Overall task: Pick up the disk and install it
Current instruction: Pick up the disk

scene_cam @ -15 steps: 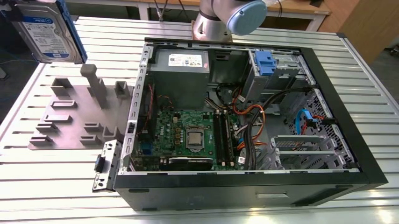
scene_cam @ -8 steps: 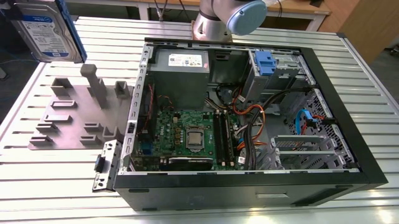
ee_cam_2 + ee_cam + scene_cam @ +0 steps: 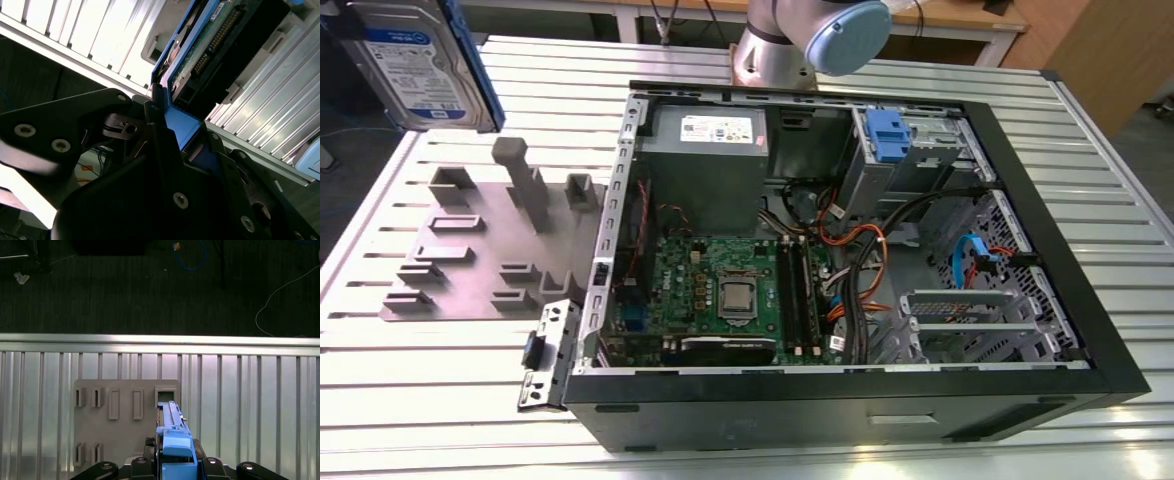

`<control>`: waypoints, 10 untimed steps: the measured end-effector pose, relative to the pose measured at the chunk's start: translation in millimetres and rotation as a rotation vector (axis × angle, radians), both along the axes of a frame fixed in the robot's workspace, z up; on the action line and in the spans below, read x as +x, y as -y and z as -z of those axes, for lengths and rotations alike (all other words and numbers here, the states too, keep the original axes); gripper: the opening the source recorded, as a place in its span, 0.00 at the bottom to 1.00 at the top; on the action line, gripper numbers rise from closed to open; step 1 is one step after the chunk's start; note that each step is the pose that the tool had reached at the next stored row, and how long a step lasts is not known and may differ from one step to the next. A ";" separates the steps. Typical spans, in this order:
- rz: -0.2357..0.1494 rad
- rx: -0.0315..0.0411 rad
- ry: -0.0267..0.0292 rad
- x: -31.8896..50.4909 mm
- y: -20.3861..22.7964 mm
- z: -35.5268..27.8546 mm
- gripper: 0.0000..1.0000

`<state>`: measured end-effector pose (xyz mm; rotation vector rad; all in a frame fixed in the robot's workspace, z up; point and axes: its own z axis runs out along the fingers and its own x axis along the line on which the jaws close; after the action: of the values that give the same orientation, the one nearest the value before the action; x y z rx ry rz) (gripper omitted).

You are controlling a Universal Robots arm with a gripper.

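Black end effector (image 3: 176, 465) clamps the blue carrier frame of the flat silver-grey disk (image 3: 420, 65), which hangs at the upper left of the exterior view over a grey slotted holder (image 3: 480, 250) on the ribbed aluminium worktop (image 3: 440, 400), beside an open black computer case (image 3: 1067, 230).

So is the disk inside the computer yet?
Out. The disk sits in the end effector, above the grey rack, apart from the open computer case.

Loose cables (image 3: 854, 255) cross the open case (image 3: 854, 410) near the drive bay (image 3: 941, 150); upright fixture posts (image 3: 520, 180) stand alongside
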<state>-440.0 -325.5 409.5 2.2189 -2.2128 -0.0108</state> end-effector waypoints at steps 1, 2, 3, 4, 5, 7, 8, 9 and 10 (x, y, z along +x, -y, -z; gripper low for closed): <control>0.000 0.0000 0.0000 0.0 0.0 -0.4 0.36; 0.000 0.0000 -0.0001 0.0 0.0 -0.8 0.36; 0.000 0.0000 -0.0001 0.0 0.0 -1.1 0.36; 0.000 0.0000 -0.0001 0.0 0.0 -1.5 0.36; 0.000 0.0000 0.0000 0.0 0.0 -1.8 0.36; 0.000 0.0000 -0.0001 0.0 0.0 -2.7 0.36; 0.000 0.0000 -0.0001 0.0 0.0 -3.2 0.36; 0.000 0.0000 -0.0001 0.0 0.0 -3.7 0.36; 0.000 0.0000 -0.0001 0.0 0.0 -4.3 0.36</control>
<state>-439.9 -325.5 413.7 2.2189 -2.2128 -0.0109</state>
